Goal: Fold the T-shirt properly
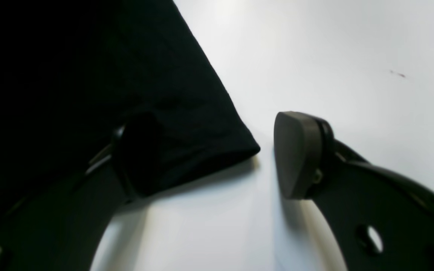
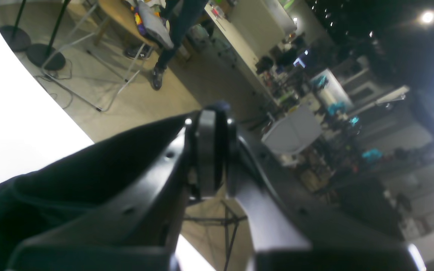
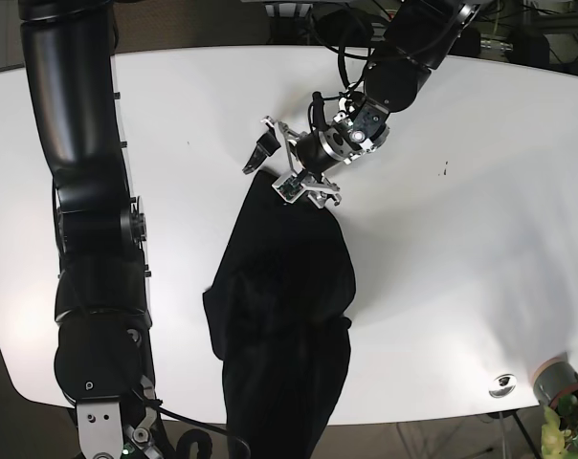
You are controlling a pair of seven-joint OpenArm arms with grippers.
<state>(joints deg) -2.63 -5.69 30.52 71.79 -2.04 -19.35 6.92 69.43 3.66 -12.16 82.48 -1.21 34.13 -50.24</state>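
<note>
Fabric fills the near ground in the left wrist view: the black cotton T-shirt [image 1: 89,94] lies matte and soft under our left pincer [image 1: 217,154], whose jaws stand wide apart. One rounded, dull rubbery pad [image 1: 296,154] hangs over bare tabletop just right of the shirt's hemmed corner; the other finger is dark against the cloth and hard to make out. We read no writing, brand or label anywhere on shirt or tool.

From the base view, the left pincer [image 3: 291,164] sits at the shirt's far end, and the T-shirt [image 3: 287,306] runs away from it toward the near table edge, where it rises toward our right pincer, bunched and creased along its length. The glossy white table [image 3: 480,268] spreads beyond the pincer on both sides.

In the right wrist view, our right pincer [image 2: 211,150] has its jaws pressed together, smooth black plastic; dark cloth [image 2: 51,188] bunches beside it, but we cannot tell whether any is clamped. Behind it lies a cluttered workshop.
</note>
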